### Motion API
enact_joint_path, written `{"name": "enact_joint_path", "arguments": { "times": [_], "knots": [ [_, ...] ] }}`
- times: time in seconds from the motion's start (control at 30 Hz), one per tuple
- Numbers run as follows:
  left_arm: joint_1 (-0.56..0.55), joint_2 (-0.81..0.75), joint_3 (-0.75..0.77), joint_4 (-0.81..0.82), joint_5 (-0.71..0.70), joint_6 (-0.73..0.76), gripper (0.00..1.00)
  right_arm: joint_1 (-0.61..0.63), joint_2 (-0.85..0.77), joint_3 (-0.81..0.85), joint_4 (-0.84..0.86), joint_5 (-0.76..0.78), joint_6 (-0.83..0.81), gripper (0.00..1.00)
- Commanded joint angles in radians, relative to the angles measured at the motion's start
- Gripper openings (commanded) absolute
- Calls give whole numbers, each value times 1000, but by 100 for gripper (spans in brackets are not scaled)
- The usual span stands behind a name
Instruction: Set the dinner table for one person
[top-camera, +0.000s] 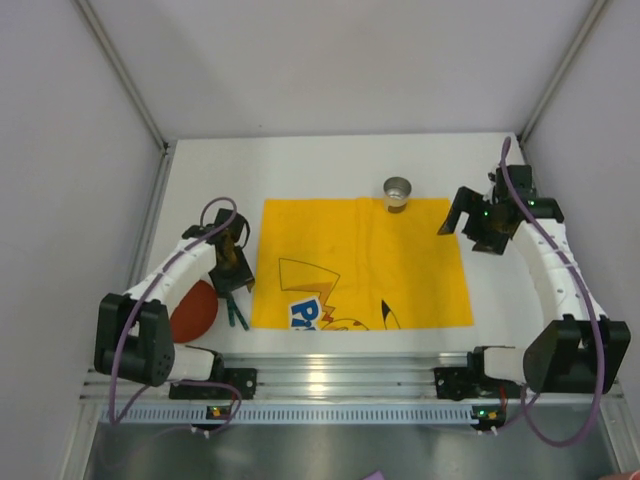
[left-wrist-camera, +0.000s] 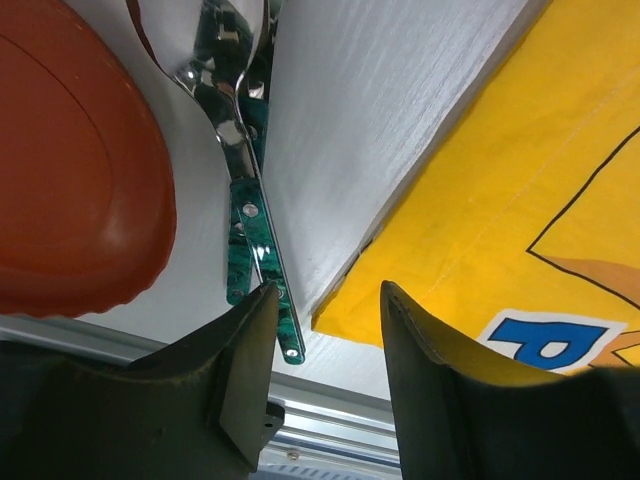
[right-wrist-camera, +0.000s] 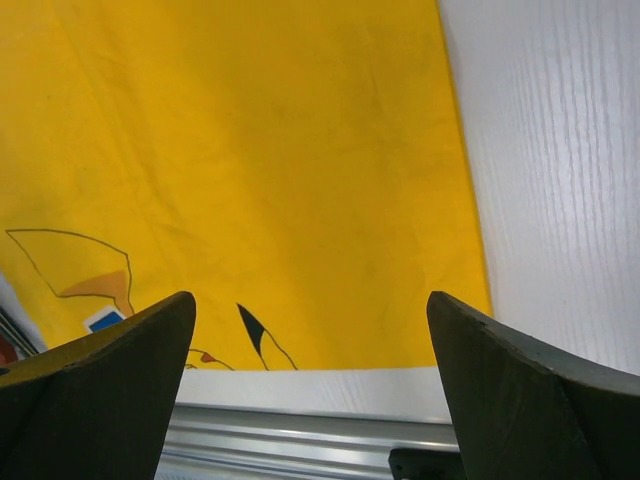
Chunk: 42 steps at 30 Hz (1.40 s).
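1. Closest to me, a ribbed aluminium rail (top-camera: 330, 375) runs along the near edge, and both arm bases are bolted to it.
2. The dinner table (top-camera: 210, 180) is the white tabletop that starts just past the rail and fills the whole floor between the pale grey walls (top-camera: 60, 150).
3. In the near-left corner of the tabletop lies a red plate (top-camera: 195, 312), partly hidden under the left arm.
4. Just right of the plate lies the cutlery (left-wrist-camera: 250, 215), two shiny pieces with mottled green handles, side by side, with the handle ends pointing towards the rail.
5. The left gripper (left-wrist-camera: 325, 300) hangs over the bare white strip between the cutlery and the cloth's left edge. Its fingers are apart with nothing between them. One finger is very close to a handle tip, but I cannot tell whether they touch.
6. A yellow cloth (top-camera: 360, 260) lies flat in the middle of the tabletop, its cartoon print along the near edge.
7. The right gripper (top-camera: 472, 228) hovers by the cloth's far-right corner, its fingers spread wide and empty.
8. A small metal cup (top-camera: 398, 191) stands upright at the cloth's far edge, a little right of centre.
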Motion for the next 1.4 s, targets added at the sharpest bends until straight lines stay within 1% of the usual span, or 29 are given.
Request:
{"name": "enact_joint_path", "arguments": {
  "times": [0.0,0.03,0.2,0.33,0.37,0.43,0.53,0.63,0.7,0.87,0.93,1.07,1.17,1.2,1.27,1.3,1.33,1.37],
  "knots": [
    [-46,20,-14,22,-43,-74,51,10,56,125,36,-28,-9,100],
    [-49,20,-12,19,-58,-83,51,40,67,157,36,-28,-8,100],
    [-58,8,-26,7,-80,-120,49,45,186,278,23,-38,0,100],
    [-58,3,-20,-19,-89,-140,48,53,268,419,-7,-38,3,100],
    [-60,2,-15,-33,-90,-152,49,55,292,436,-16,-37,3,100],
    [-61,-23,-12,-64,-100,-160,54,62,305,463,-27,-31,3,100],
    [-61,-34,-23,-66,-124,-170,57,67,303,438,-24,-26,11,100],
    [-61,34,-46,-34,-123,-198,54,68,291,402,-17,-32,18,100],
    [-63,75,-53,-29,-114,-209,53,70,288,394,-17,-37,20,100],
    [-61,81,-40,-24,-133,-226,54,70,286,406,-27,-20,15,100],
    [-61,113,-43,-26,-133,-227,54,68,288,409,-33,-12,12,100],
    [-60,146,-72,0,-123,-229,51,67,288,404,-41,3,6,100],
    [-60,158,-87,19,-107,-224,48,62,289,395,-43,8,3,100],
    [-60,163,-102,46,-100,-220,42,62,289,391,-43,11,2,100],
    [-60,173,-127,60,-98,-213,35,64,297,385,-43,11,1,100],
    [-60,178,-133,74,-101,-209,29,64,299,385,-43,8,2,100],
    [-60,178,-138,75,-107,-207,16,62,302,385,-43,8,2,100],
    [-60,169,-138,74,-115,-206,8,64,303,386,-43,6,2,100]
  ]
}}
